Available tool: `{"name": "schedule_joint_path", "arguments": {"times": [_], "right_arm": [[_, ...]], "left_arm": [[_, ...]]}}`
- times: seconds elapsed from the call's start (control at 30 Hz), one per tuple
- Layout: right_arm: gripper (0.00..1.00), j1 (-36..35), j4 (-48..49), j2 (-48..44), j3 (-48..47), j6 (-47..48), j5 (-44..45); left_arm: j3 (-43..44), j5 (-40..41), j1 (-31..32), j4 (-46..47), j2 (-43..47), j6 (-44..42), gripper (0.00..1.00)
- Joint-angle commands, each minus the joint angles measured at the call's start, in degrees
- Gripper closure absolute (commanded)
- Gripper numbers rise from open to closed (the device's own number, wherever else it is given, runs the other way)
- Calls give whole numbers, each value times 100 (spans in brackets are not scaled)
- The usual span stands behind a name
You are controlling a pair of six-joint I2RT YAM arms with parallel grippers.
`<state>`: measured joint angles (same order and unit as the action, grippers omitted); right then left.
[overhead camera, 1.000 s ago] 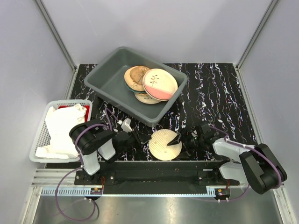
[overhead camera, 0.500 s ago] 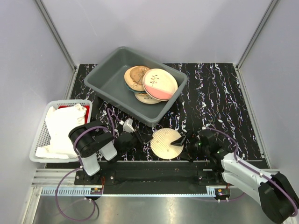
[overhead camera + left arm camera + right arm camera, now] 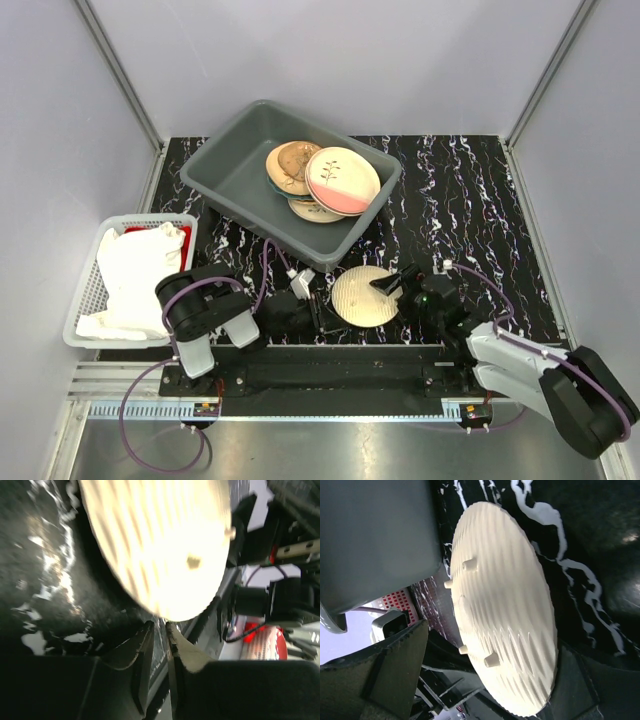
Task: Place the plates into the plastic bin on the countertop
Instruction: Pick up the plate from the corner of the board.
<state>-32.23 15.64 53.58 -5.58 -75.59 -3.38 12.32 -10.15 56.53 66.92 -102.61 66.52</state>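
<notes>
Cream ribbed plate (image 3: 365,297) lies feet-up on the marbled black countertop (image 3: 470,200), low centre of the overhead view, just below the grey bin (image 3: 225,165) (several plates (image 3: 340,180) in there already). Left gripper (image 3: 320,306) is pinched narrow at its left rim, though it's unclear whether it actually grips. Right gripper (image 3: 392,291) gapes wide around the right edge.
</notes>
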Motion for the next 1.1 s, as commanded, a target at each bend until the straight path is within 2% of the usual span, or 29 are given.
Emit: {"name": "schedule_joint_path", "arguments": {"times": [0.0,0.2,0.33,0.37,0.47,0.63,0.7,0.73,0.93,0.97,1.07], "right_arm": [[7,-187,448,521,145,124,425],[18,-275,-279,66,-13,282,636],[41,-275,-877,-916,75,238,786],[53,-267,-974,-1102,119,221,829],[69,-275,-1326,-1797,128,334,996],[86,-275,-1432,-2317,119,607,1111],[94,-275,-1432,-2317,14,729,1059],[97,-275,-1484,-2317,-47,782,1050],[100,-275,-1976,-2387,-828,1231,1164],[100,-275,-2081,-2396,-943,1275,1233],[100,-275,-2591,-2493,-1409,1442,1496]], "left_arm": [[-71,-575,7,-548,-225,-52,77],[-212,-453,7,-600,12,-60,77],[-177,-470,7,-750,127,-130,75],[-168,-470,-2,-759,144,-139,72],[-142,-444,-2,-1021,328,-236,68],[-19,-286,-2,-1751,1022,-587,43],[51,-155,-2,-2391,1495,-806,32],[78,-93,-11,-2611,1672,-886,23],[648,531,-28,-5010,3307,-1975,1],[858,619,-46,-5631,3491,-2263,1],[1193,603,-335,-6494,4255,-2687,1]]}}
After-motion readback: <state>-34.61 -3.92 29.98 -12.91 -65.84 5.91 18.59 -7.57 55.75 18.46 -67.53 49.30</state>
